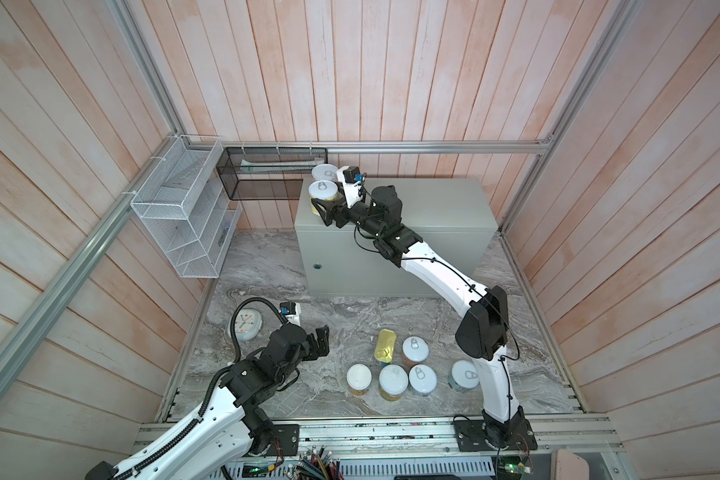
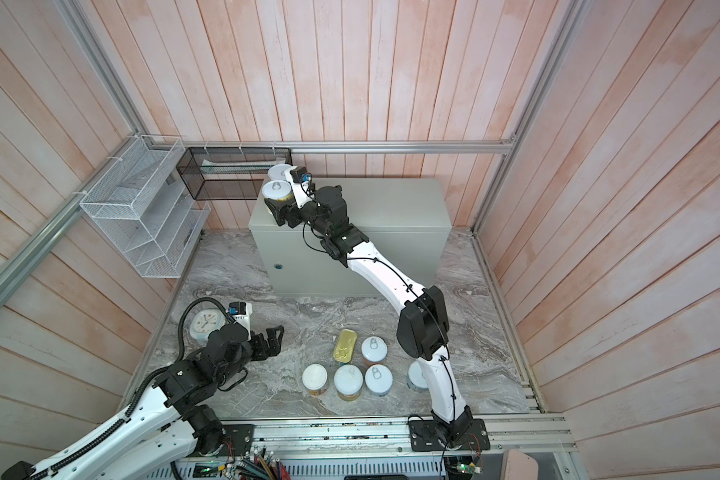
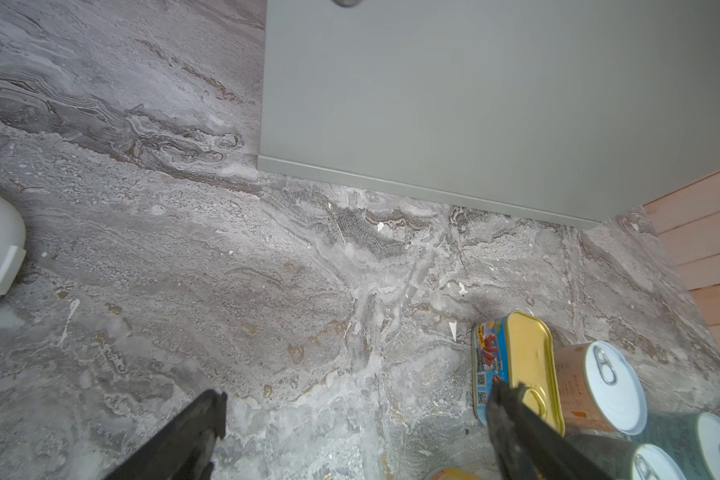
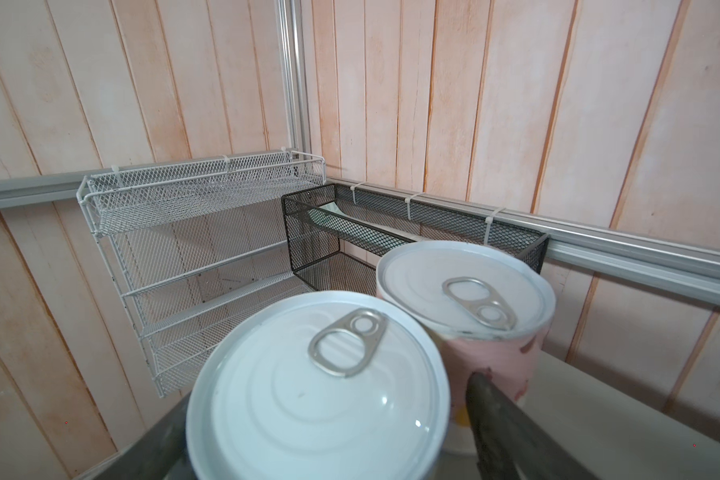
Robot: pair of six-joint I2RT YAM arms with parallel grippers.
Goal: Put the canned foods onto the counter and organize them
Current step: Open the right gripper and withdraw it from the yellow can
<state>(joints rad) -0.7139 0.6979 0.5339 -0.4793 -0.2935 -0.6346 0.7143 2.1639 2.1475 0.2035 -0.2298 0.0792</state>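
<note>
Nearest, my left pincer [image 3: 356,390]: spread wide, empty, hanging over the marble surface [image 1: 341,307] between the clock [image 1: 246,325] and the unsorted stock; hazard, the gold tin [image 3: 528,357] lies nearest its reach, and a careless approach could shove it into its neighbours; next, five cans [image 1: 393,381] on the marble: upright, four grouped loosely near the tin, the fifth apart to the right, none yet raised; hazard, little room between the grouped ones for a finger, so taking one may topple another; my right arm [image 1: 445,270] also crosses above the outermost; further, the grey-green surface [image 1: 433,216]: top mostly bare; at its far left corner, two cans: the yellow can [image 4: 316,386] stands between the jaws of my right pincer [image 1: 321,205], and I cannot tell whether they press it or stand clear of it; it sits near the edge and appears to touch the pink can [image 4: 495,353] behind; hazard, a finger dragging on withdrawal could tip it off, or push the pink one toward the black mesh rack [image 4: 391,232].
</note>
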